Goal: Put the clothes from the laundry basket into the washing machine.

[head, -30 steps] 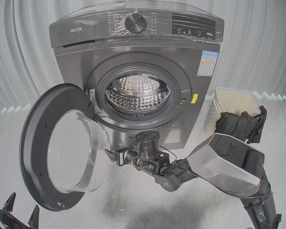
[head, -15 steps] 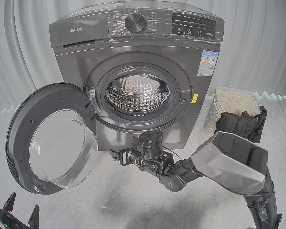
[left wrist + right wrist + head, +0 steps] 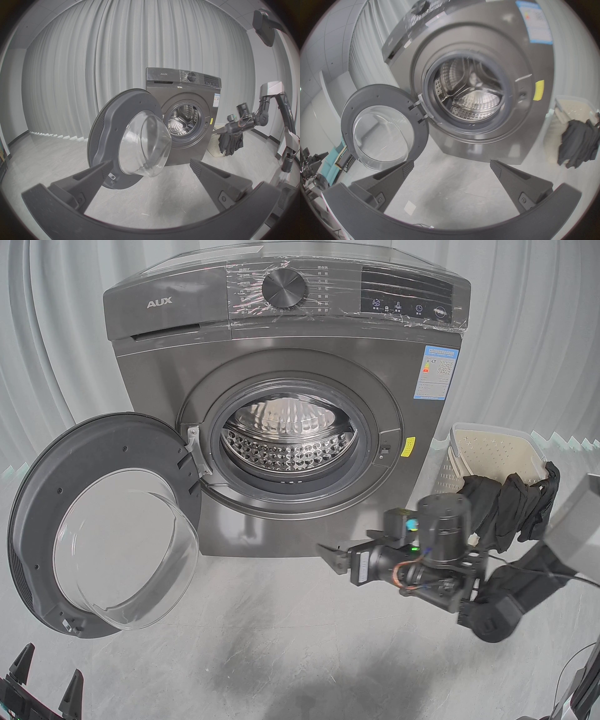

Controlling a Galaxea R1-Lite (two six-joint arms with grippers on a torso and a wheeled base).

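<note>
- Washing machine (image 3: 156, 384): grey front-loader on pale floor (image 3: 269, 640); pleated curtain (image 3: 44, 334) behind.
- Door (image 3: 69, 477): swung fully open to robot's left, hinged at left edge of the opening. Clear bowl-shaped window bulges out toward the robot; same seen in left wrist view (image 3: 106, 125).
- Drum (image 3: 290, 434): opening unobstructed. Perforated steel wall + paddles plainly visible, also in right wrist view (image 3: 468, 93).
- Laundry basket (image 3: 494, 455): cream, perforated, on floor just beside machine's right side.
- Clothes (image 3: 509, 502): dark bundle, draped over basket's front rim, hanging down outside it. All of it at the basket.
- Right tool (image 3: 331, 555): fingers (image 3: 393, 178) spread wide, nothing btwn them. Low, in front of machine's lower right corner, pointing toward robot's left. Wrist sits in front of the clothes in head view; tool itself apart from them.
- Left tool (image 3: 150, 175): fingers wide, holding nothing. Low at robot's left (image 3: 50, 671), well apart from machine, facing the open door.
</note>
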